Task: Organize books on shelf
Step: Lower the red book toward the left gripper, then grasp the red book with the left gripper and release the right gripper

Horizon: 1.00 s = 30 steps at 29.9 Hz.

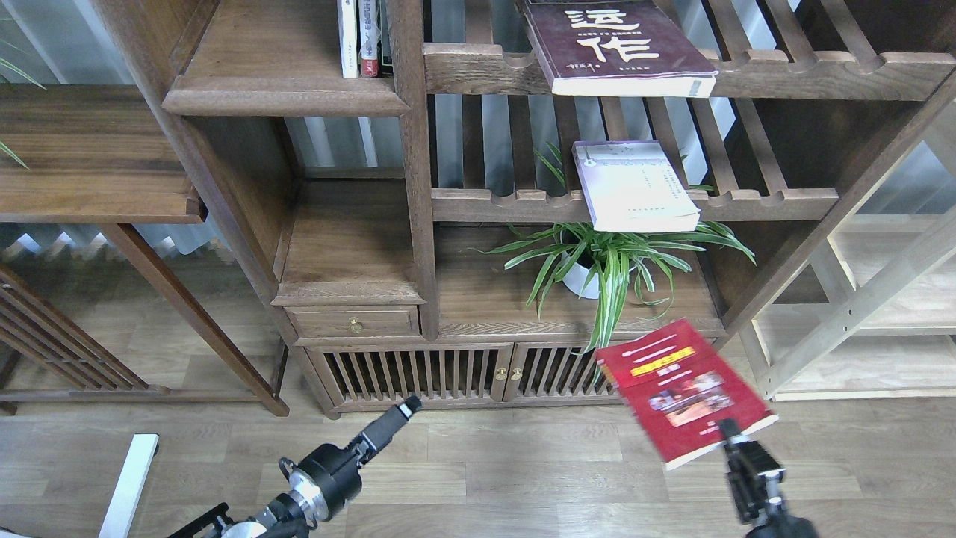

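My right gripper [728, 435] is shut on the near edge of the bright red book [683, 392] and holds it tilted in the air, in front of the cabinet doors. The maroon book [620, 45] with white characters lies on the top slatted rack. On the slatted rack below it lies the pale lavender-white book [635, 187]. The solid dark shelf [284, 96] is at the upper left, with slim volumes [358, 37] standing at its right end. My left gripper [407, 409] hangs low over the floor, holding nothing; its fingers look dark and cannot be told apart.
A potted spider plant [605, 261] stands on the cabinet top under the racks, just above the red book. A lower solid board [351, 246] sits over a small drawer [355, 323]. A light pine frame [859, 314] is at the right, and a dark side table [89, 172] at the left.
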{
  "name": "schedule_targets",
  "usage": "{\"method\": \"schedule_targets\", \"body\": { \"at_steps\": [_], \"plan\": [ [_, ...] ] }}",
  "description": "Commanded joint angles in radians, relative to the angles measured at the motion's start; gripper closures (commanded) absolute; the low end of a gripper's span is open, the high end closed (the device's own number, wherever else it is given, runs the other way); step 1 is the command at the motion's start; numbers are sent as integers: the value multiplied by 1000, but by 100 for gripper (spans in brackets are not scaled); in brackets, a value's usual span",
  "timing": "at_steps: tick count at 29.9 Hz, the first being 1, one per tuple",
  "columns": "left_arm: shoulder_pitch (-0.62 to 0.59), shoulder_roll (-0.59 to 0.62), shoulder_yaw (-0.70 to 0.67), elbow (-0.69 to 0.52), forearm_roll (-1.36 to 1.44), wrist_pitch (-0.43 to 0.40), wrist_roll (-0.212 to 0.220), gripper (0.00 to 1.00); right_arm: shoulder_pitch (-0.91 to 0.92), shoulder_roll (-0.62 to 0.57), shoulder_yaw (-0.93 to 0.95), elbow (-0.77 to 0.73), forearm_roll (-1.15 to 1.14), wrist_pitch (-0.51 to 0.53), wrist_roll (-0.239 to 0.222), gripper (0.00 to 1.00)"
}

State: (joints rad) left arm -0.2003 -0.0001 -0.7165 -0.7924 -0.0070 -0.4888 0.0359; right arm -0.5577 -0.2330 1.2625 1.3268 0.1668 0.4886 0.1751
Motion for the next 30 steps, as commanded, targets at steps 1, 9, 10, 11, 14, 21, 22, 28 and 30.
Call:
{"method": "schedule_targets", "body": {
  "at_steps": [1, 9, 10, 11, 14, 21, 22, 28, 30],
  "plan": [
    [19, 0, 3, -39, -27, 0, 39, 1, -2, 58, -51, 0, -72, 0, 0, 83],
    [65, 11, 38, -85, -61, 0, 61, 1, -2, 147, -153, 0, -162, 0, -2, 83],
    [77, 11, 38, -87, -62, 0, 59, 1, -2, 147, -156, 0, -162, 0, -2, 82],
    [85, 9, 38, -87, -67, 0, 59, 1, -2, 147, -158, 0, -162, 0, -2, 82],
    [96, 9, 40, -90, -111, 0, 59, 1, -1, 149, -172, 2, -162, 0, -2, 82],
    [91, 2, 100, -111, -223, 0, 56, 1, 33, 158, -224, 0, -162, 0, -2, 81],
    [90, 2, 104, -119, -234, 0, 56, 1, 38, 161, -233, -3, -162, 0, -3, 81],
    [90, 0, 111, -157, -258, 0, 56, 1, 73, 173, -282, -9, -164, 0, -3, 80],
    [88, 2, 112, -169, -281, 0, 56, 1, 78, 176, -293, -9, -164, 0, -3, 80]
  ]
}}
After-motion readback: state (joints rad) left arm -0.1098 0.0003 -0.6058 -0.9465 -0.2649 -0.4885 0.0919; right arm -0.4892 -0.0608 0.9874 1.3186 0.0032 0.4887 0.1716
